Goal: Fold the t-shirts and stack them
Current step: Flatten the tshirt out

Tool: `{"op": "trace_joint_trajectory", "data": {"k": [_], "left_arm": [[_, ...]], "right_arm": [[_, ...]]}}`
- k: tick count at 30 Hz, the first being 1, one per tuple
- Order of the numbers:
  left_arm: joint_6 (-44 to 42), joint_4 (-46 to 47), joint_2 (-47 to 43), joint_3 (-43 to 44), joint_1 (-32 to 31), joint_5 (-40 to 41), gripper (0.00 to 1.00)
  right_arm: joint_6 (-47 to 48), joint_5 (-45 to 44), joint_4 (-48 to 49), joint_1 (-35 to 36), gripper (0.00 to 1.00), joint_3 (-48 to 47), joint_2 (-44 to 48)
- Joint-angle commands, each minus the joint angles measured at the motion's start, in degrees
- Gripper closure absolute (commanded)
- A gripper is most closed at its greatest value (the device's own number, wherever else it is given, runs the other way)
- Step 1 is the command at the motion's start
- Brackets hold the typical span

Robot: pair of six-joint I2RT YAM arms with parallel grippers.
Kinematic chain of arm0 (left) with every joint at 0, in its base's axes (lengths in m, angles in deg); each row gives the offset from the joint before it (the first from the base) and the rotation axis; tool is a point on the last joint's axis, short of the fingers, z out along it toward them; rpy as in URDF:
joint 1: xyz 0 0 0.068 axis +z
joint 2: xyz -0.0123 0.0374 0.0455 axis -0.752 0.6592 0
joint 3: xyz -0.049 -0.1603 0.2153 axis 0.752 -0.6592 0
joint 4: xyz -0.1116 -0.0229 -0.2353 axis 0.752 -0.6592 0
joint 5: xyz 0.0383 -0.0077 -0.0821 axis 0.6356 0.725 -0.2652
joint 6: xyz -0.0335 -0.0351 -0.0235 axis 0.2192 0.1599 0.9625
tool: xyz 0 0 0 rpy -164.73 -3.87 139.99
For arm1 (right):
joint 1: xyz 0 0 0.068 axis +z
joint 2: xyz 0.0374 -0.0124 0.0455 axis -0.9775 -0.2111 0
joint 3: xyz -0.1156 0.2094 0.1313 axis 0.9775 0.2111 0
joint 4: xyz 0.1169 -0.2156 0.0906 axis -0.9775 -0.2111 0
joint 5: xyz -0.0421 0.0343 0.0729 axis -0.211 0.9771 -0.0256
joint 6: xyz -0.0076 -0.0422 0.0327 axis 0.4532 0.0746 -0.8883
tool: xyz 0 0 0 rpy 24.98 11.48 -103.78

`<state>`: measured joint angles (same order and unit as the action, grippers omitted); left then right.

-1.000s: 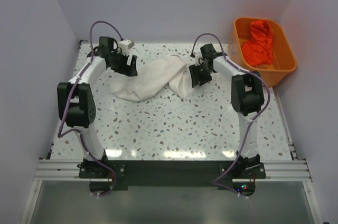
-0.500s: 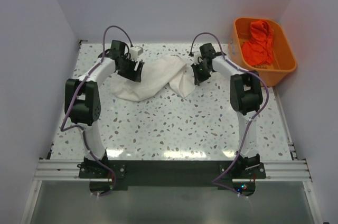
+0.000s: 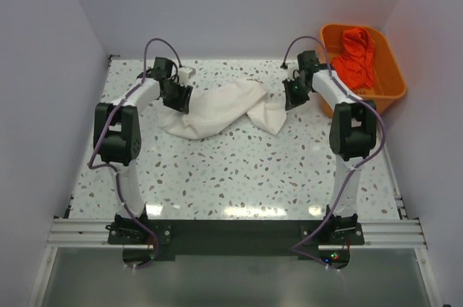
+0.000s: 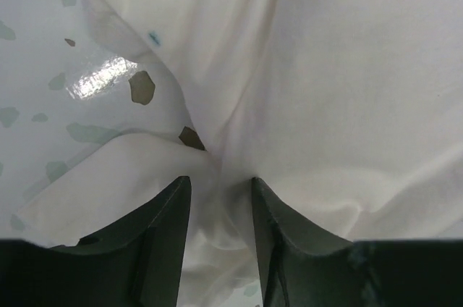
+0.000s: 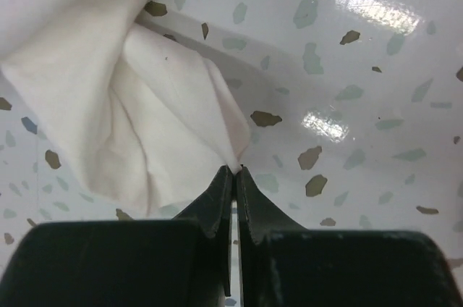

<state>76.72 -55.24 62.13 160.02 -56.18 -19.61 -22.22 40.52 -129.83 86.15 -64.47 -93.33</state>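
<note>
A white t-shirt (image 3: 217, 108) lies crumpled on the speckled table (image 3: 239, 177), in the upper middle of the overhead view, strung out between the two arms. At its left end the left gripper (image 3: 179, 97) reaches down onto the fabric. The wrist view shows its jaws part-way apart, astride a bunched ridge of cloth that fills the gap between the dark fingers (image 4: 170, 227). At the right end the right gripper (image 3: 292, 97) has its jaws pressed together, pinching a pointed corner of the shirt at the very tips, and the cloth fans out from there toward the upper left of that wrist view. An orange tub (image 3: 394, 90) sits in the upper right of the overhead view, with an orange-red cloth (image 3: 354, 57) heaped inside it.
</note>
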Motion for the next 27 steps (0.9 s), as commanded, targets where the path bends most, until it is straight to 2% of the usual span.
{"op": "trace_joint_trajectory", "data": {"k": [1,2,4,5,6,10,12,14,17,18,20,21,22,24,25,27], "left_arm": [[-1.4,-1.2,1.5,3.2,0.6,-2.2,0.58],[-1.4,-1.2,1.4,3.7,1.1,-3.0,0.73],[-1.4,-1.1,0.6,6.5,2.6,-5.6,0.86],[-1.3,-1.0,0.2,7.5,3.1,-5.9,1.0],[-1.6,-1.2,-0.8,10.0,3.7,-7.5,1.0],[-3.5,-0.6,-5.9,14.2,7.0,-11.5,1.0],[-5.5,1.2,-11.2,13.2,7.4,-12.3,1.0],[-7.8,2.0,-15.5,11.1,10.0,-14.0,1.0],[-12.8,6.0,-28.2,1.4,13.2,-16.6,1.0],[-15.7,5.2,-30.6,-4.2,14.0,-17.1,1.0],[-27.1,2.6,-36.5,-10.4,14.2,-16.4,1.0],[-31.9,-2.1,-37.9,-16.2,14.3,-16.0,1.0],[-38.8,-4.4,-39.1,-19.1,14.3,-15.0,1.0],[-40.8,-7.3,-40.7,-25.4,14.5,-12.2,0.87],[-41.5,-8.4,-40.7,-26.5,15.6,-11.9,0.75],[-40.6,-11.6,-39.8,-26.8,16.2,-13.7,0.63]], "right_arm": [[1.2,1.2,-1.7,-0.7,1.0,-2.5,6.2],[1.5,1.0,-2.1,-1.0,1.0,-3.4,6.3],[2.2,0.8,-3.2,-2.0,1.0,-8.2,5.3],[2.4,0.8,-4.7,-2.4,1.0,-10.3,4.9],[2.7,1.2,-5.4,-2.9,1.0,-14.6,4.5],[3.9,4.1,-7.8,-3.7,1.0,-23.2,6.9],[5.0,7.2,-7.4,-4.6,1.0,-23.6,9.8],[6.3,9.2,-5.3,-5.6,1.0,-20.3,16.9],[11.3,9.6,-4.0,-6.9,1.0,-7.7,27.1],[15.5,7.4,-4.3,-7.0,1.0,-0.8,29.0],[19.1,5.2,-2.7,-7.5,1.0,7.3,34.3],[21.7,2.8,-1.6,-8.2,1.0,15.4,35.6],[22.7,1.8,-0.6,-8.2,1.0,18.8,36.6],[25.1,1.1,-0.3,-8.3,1.0,24.4,36.1],[25.8,0.9,-0.8,-8.2,1.0,25.3,35.4],[26.1,-0.2,-1.5,-8.2,1.0,27.0,32.5]]}}
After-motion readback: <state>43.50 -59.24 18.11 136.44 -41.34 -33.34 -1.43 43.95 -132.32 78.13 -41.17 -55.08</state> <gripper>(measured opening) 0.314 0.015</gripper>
